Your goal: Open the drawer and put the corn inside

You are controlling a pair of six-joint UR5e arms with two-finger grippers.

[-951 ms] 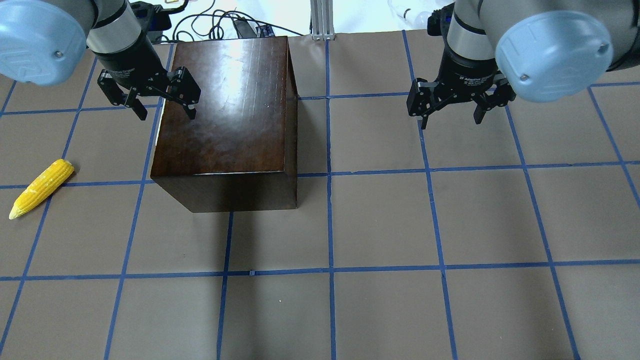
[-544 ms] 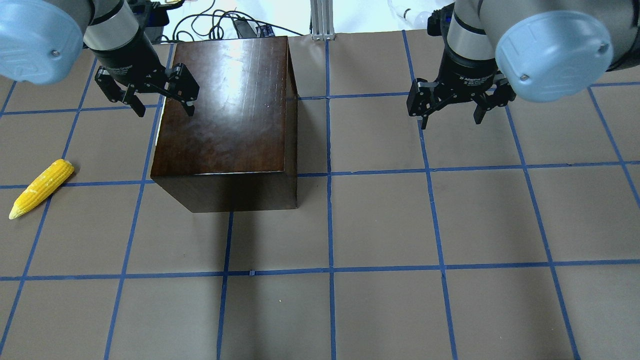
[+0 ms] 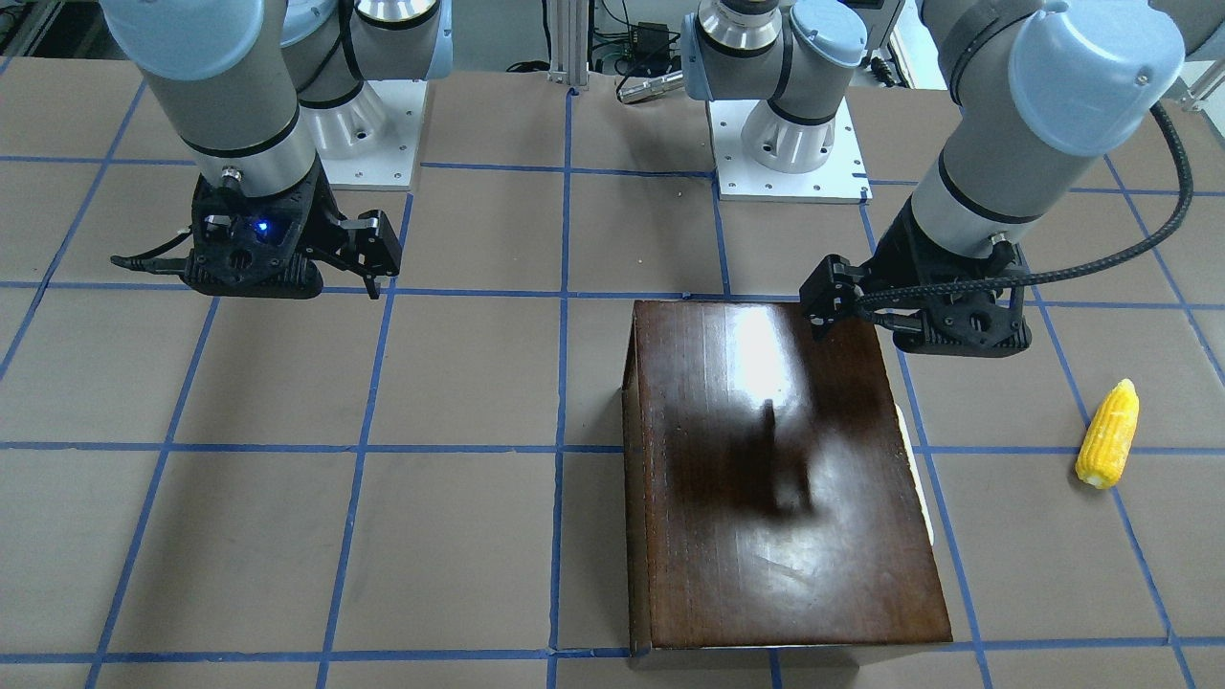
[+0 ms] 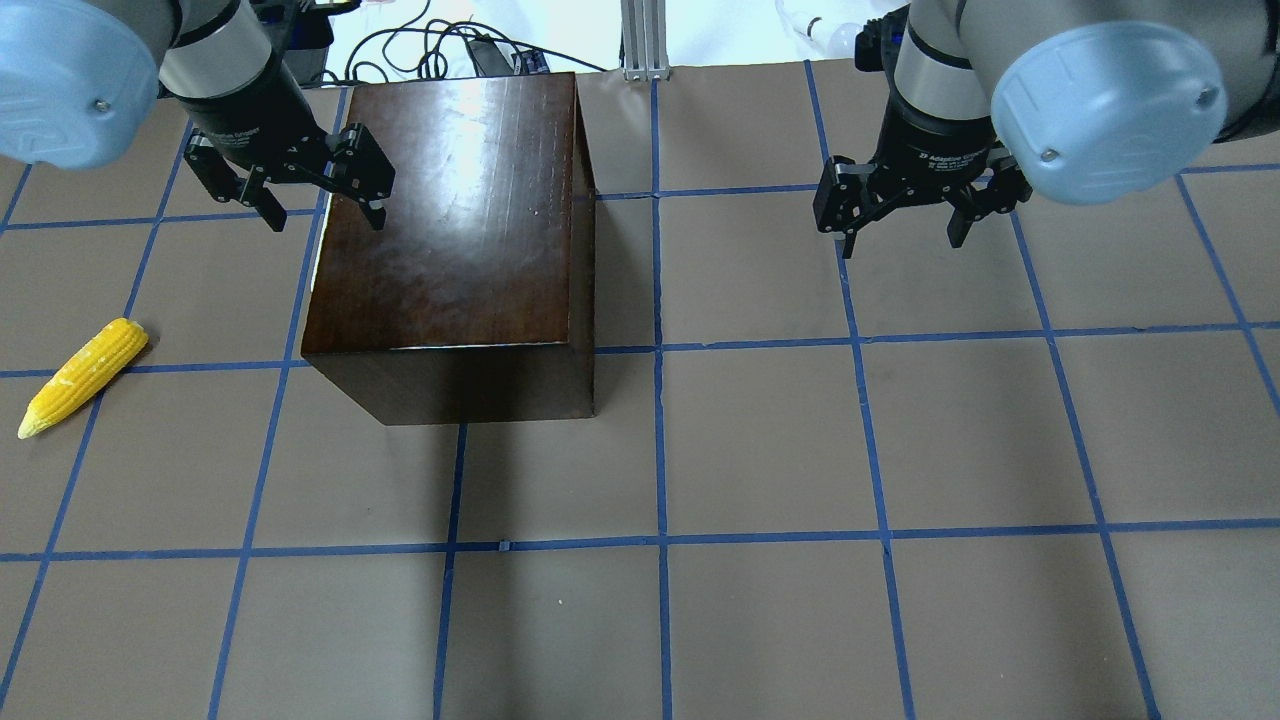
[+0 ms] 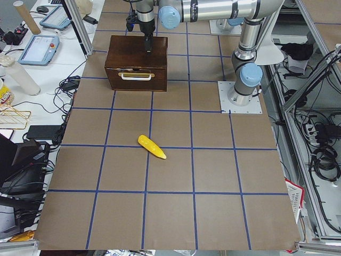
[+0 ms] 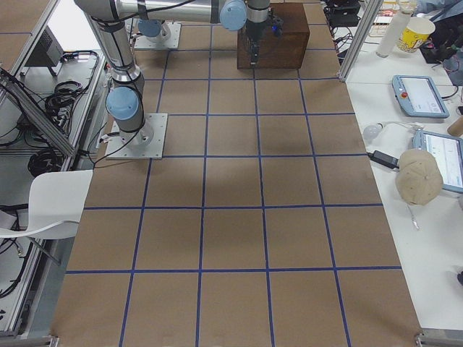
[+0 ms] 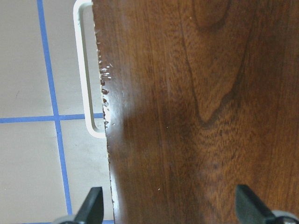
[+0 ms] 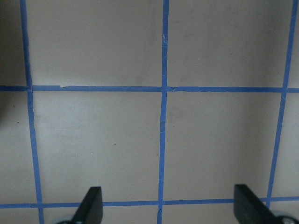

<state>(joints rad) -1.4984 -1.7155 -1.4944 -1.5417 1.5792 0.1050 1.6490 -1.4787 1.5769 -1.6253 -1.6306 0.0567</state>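
Note:
The glossy dark-brown box (image 4: 450,230) stands on the table left of centre. Its drawer is shut; the front panel with the whitish handle (image 5: 136,76) faces the robot's left side. The handle also shows in the left wrist view (image 7: 85,70). My left gripper (image 4: 322,215) is open and empty, hovering over the box's left top edge, above the handle side (image 7: 170,207). The yellow corn cob (image 4: 85,375) lies on the table left of the box, apart from it (image 3: 1108,435). My right gripper (image 4: 900,240) is open and empty above bare table, right of the box.
The table is brown paper with a blue tape grid (image 4: 660,450). Cables and an aluminium post (image 4: 640,40) sit past the far edge behind the box. The arm bases (image 3: 785,124) stand on the robot's side.
My left gripper has risen slightly over the box's top. The right arm, the box and the corn have not moved.

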